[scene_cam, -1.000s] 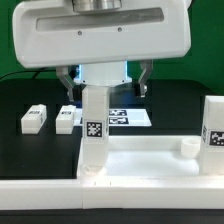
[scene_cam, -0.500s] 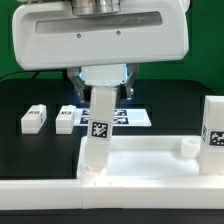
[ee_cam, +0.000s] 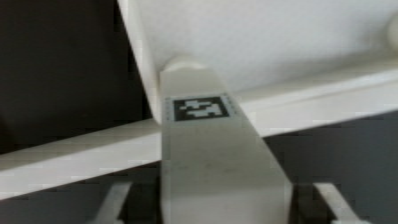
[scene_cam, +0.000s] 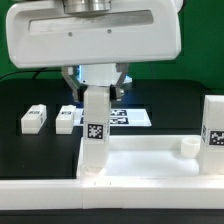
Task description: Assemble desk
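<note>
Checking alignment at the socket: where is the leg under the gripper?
In the exterior view, the leg stands at the corner of the tabletop on the exterior view's left, its top between the jaws of the gripper, with the marker board behind it.

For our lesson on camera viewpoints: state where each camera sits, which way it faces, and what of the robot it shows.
Exterior view: off the arm, low, facing across the tabletop at the gripper; shows the white wrist housing.
Wrist view: on the wrist, looking down the held leg; the fingers flank it.
Shared: that leg and tabletop.
</note>
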`<state>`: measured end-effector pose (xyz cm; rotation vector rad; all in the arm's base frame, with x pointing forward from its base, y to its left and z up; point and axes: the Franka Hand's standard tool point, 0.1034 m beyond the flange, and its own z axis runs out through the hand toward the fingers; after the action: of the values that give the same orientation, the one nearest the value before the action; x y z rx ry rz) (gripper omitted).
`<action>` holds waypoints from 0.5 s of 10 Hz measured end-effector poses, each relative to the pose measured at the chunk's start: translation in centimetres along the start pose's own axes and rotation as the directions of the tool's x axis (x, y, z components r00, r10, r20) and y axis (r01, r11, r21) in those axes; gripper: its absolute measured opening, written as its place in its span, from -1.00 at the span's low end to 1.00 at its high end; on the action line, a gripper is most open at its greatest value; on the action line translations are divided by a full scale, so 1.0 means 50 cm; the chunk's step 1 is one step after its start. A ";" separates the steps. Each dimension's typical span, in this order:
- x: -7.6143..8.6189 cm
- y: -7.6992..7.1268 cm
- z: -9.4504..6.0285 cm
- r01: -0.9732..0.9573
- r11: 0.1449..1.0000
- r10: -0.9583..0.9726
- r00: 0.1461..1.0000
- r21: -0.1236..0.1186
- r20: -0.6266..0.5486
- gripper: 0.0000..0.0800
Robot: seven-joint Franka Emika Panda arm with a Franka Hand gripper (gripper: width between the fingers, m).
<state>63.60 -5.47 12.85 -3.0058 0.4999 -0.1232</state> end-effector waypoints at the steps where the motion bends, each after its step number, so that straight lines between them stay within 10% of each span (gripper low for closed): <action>1: 0.001 0.002 0.000 -0.167 0.986 0.167 0.986 0.004 0.000 -0.25; 5: 0.002 0.006 0.000 -0.612 0.791 0.611 0.791 0.022 0.020 -0.25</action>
<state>63.61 -5.81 12.81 -2.6411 1.4203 -0.0599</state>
